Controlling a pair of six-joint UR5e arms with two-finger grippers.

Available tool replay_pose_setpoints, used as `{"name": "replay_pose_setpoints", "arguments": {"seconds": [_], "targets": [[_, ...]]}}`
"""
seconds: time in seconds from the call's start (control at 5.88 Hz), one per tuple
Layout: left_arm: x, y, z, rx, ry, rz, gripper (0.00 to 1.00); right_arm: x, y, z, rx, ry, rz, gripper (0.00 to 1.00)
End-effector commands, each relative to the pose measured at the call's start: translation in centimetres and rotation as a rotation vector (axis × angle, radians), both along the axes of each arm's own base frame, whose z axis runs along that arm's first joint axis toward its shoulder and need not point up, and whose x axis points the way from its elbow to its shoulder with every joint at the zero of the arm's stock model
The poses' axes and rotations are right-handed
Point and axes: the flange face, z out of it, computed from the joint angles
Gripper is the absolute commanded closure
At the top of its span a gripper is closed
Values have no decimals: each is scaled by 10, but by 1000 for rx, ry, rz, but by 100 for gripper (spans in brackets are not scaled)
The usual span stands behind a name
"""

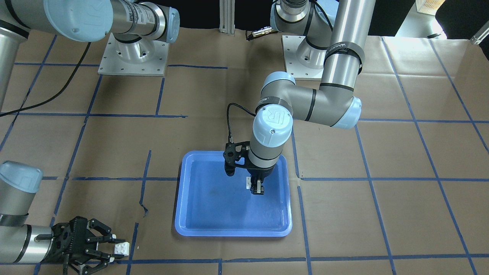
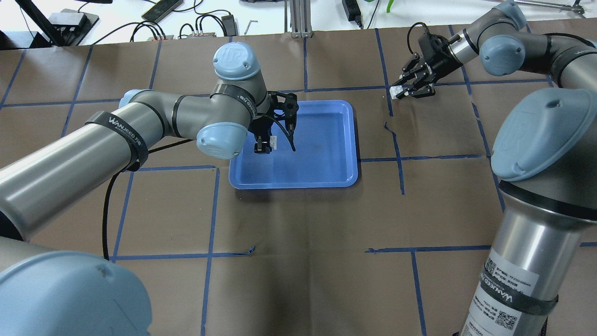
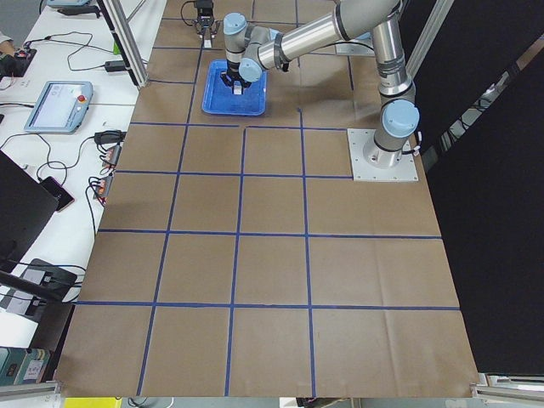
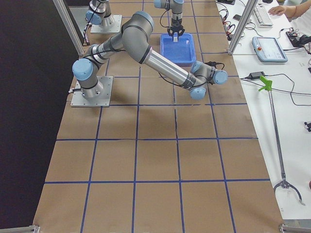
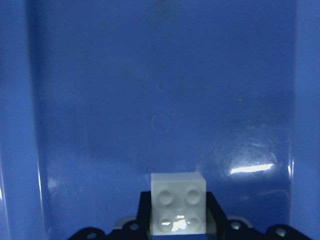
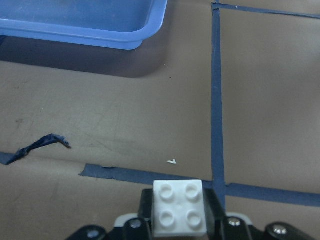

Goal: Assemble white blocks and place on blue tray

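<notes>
The left end effector (image 1: 257, 188) is clamped on one white block (image 5: 178, 202), with the blue tray (image 1: 233, 232) directly beneath it. The right end effector (image 1: 115, 248) grips the other white block (image 6: 178, 207) over the desk (image 1: 382, 214), the tray well ahead. The bricks are light, stiff and slick, I judge, so pinch opposite side walls. The wrist views show their studs.

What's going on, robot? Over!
Left jaws shut on one block, over tray. Right jaws shut on other block, off tray. Nothing seen between them.

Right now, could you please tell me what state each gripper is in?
Left gripper: closed on one white block, over the blue tray.
Right gripper: closed on the other white block, off the tray.
</notes>
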Motion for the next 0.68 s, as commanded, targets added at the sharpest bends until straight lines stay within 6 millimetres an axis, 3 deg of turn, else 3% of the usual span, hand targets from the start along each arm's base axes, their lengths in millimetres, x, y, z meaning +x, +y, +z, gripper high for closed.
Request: {"name": "replay_pose_setpoints", "arguments": {"seconds": [0.0,0.17,0.34,0.51], "targets": [[-12,1,-27,28,-8,18,89,0,0,24,-7,10,-26,69],[-13,-1,-40,31,-7,29,89,1,5,49,31,17,-100,69],[-14,-2,-42,27,-6,27,66,5,9,67,57,22,-145,69],[-13,-1,-40,25,-7,11,2,10,29,69,80,12,-150,69]]}}
